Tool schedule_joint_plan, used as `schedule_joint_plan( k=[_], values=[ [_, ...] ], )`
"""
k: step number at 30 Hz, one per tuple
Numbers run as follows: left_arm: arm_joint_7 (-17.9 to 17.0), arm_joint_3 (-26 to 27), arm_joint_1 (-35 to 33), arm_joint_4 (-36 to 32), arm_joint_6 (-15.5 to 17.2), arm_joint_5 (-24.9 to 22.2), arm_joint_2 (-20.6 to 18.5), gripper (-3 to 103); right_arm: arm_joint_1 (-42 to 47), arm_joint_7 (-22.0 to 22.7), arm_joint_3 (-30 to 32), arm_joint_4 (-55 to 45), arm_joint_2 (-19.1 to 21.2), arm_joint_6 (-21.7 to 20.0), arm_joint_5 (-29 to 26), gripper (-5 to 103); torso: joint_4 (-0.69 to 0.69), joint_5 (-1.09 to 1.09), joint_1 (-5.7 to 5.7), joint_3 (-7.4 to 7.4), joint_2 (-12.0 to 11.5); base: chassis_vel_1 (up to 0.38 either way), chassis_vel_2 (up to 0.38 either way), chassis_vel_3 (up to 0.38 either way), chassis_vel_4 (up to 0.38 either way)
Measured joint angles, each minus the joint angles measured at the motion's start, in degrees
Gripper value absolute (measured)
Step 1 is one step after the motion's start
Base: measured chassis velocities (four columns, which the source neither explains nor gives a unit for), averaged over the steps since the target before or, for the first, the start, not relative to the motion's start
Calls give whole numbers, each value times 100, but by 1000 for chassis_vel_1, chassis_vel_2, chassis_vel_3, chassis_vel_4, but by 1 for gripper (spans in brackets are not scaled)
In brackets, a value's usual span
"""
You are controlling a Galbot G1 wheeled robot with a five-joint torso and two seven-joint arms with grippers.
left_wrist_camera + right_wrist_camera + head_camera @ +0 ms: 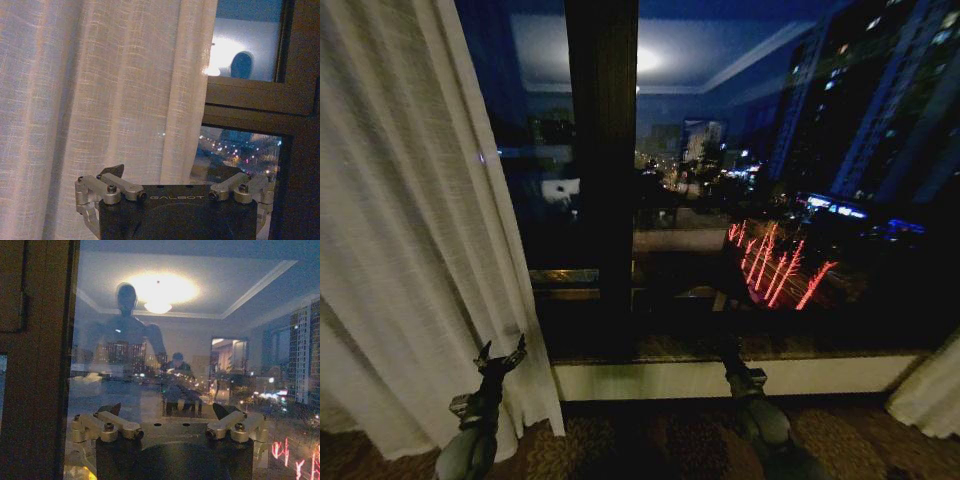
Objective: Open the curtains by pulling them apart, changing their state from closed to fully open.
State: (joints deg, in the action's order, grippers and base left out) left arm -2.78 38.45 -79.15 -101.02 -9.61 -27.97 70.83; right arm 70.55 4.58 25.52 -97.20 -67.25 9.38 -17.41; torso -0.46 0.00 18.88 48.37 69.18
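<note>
Left tool [501, 359] open beside sheer, pleated cream curtains [410, 220].

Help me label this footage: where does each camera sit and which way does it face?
Head: high up, looking down at the dark window, the sheer cream-white pleated curtain, both arms.
Left wrist: behind the open left gripper, facing that curtain.
Right wrist: behind the open right gripper, facing glass.
Shared: head and left wrist show the curtain.
</note>
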Motion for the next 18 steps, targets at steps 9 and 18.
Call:
schedule_joint_plan(
  k=[9,18],
  values=[
    [-15,-8,1,-17,38,2,0,100,0,0,0,0,0,0,0,100,0,0,0,0,0,0,0,0,0],
    [-618,-383,66,-787,1260,177,-1,100,0,0,0,0,0,0,0,100,0,1,0,0,0,0,0,0,0]
  ],
)
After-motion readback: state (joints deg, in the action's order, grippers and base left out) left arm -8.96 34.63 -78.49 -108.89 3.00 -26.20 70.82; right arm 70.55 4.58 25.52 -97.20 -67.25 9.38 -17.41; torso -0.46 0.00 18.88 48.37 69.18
